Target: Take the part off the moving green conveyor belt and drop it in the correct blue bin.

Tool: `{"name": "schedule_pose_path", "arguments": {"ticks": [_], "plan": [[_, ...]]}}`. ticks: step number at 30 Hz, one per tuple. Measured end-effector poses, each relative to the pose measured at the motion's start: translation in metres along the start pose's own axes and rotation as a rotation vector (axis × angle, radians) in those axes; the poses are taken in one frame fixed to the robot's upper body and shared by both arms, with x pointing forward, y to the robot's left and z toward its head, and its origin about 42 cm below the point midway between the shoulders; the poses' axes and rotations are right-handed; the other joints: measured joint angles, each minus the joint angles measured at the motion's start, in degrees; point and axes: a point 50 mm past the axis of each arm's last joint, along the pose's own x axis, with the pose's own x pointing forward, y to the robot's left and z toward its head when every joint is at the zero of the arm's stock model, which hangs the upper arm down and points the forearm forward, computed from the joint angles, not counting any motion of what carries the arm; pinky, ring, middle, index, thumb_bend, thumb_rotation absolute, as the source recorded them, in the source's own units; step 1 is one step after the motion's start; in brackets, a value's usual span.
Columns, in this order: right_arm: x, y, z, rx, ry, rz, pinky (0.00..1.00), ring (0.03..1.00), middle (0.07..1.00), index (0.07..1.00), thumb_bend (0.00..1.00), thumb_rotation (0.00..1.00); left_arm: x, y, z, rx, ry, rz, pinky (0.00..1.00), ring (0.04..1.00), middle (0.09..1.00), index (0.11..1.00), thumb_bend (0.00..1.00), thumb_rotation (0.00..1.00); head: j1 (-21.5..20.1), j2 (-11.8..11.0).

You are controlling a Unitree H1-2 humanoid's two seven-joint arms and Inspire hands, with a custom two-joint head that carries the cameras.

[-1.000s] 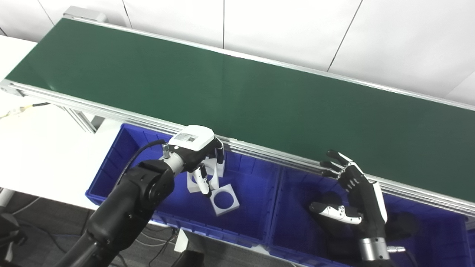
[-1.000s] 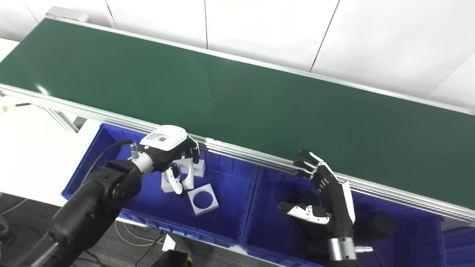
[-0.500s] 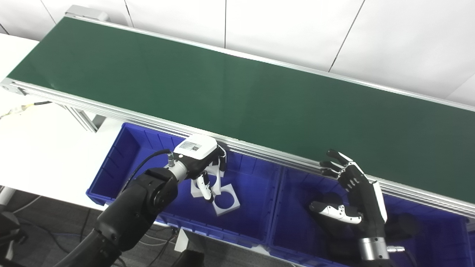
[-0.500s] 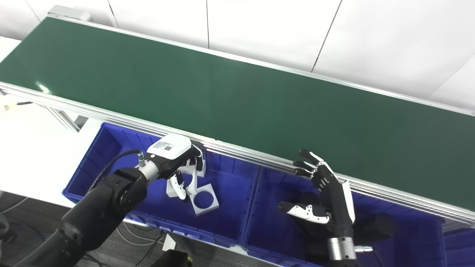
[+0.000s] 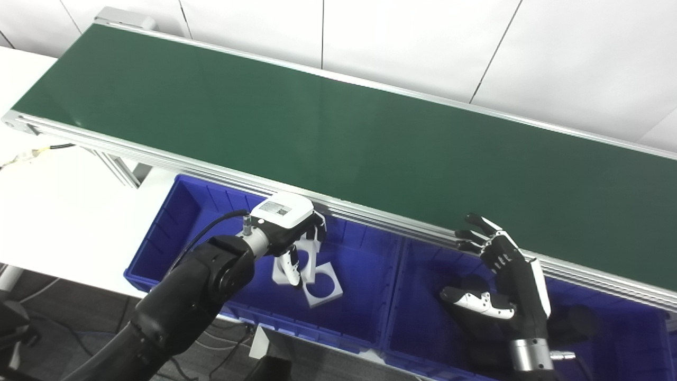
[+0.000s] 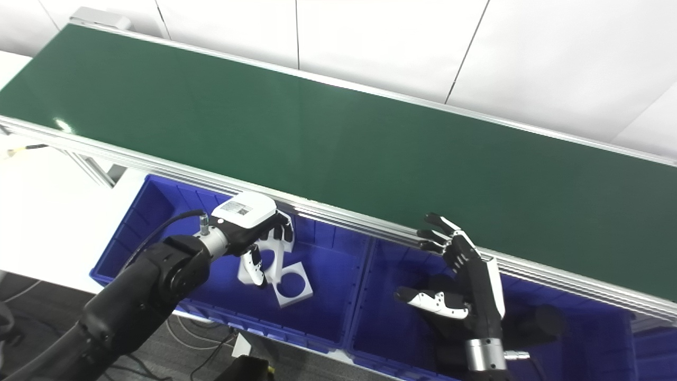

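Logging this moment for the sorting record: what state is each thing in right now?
Conveyor belt: bare, no part on it.
Left hand: low in the left bin, fingers curled around an upright white part.
White parts: in the left bin, one flat.
Left bin: holds the white parts.
Right hand: open, holding nothing, above the right bin.
Right bin: holds dark parts.

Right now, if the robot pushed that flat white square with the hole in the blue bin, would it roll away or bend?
Probably neither. The white square lies flat in the left bin and has straight edges, so it should slide, not roll. It looks like stiff plastic, likely light because of its big hole.
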Motion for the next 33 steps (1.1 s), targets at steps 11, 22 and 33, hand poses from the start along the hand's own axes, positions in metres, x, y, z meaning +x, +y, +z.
{"name": "schedule_pose_path", "arguments": {"ticks": [11, 22, 33], "plan": [[0.0, 0.0, -0.001, -0.002, 0.003, 0.001, 0.66, 0.741, 0.852, 0.769, 0.99, 0.25, -0.002, 0.003, 0.004, 0.003, -0.008, -0.013, 0.41, 0.527, 0.614, 0.625, 1.0, 0.11, -0.1, -0.4], [-0.001, 0.002, -0.005, 0.003, 0.018, 0.001, 0.66, 0.745, 0.852, 0.766, 0.98, 0.24, -0.028, 0.033, 0.021, -0.067, -0.085, 0.064, 0.45, 0.55, 0.607, 0.602, 1.0, 0.12, -1.3, -1.1], [-0.002, 0.004, -0.007, -0.009, 0.03, 0.006, 0.66, 0.744, 0.851, 0.768, 0.98, 0.25, -0.074, 0.052, 0.05, -0.539, -0.261, 0.18, 0.5, 0.574, 0.617, 0.633, 1.0, 0.17, -2.4, -2.0]]}}
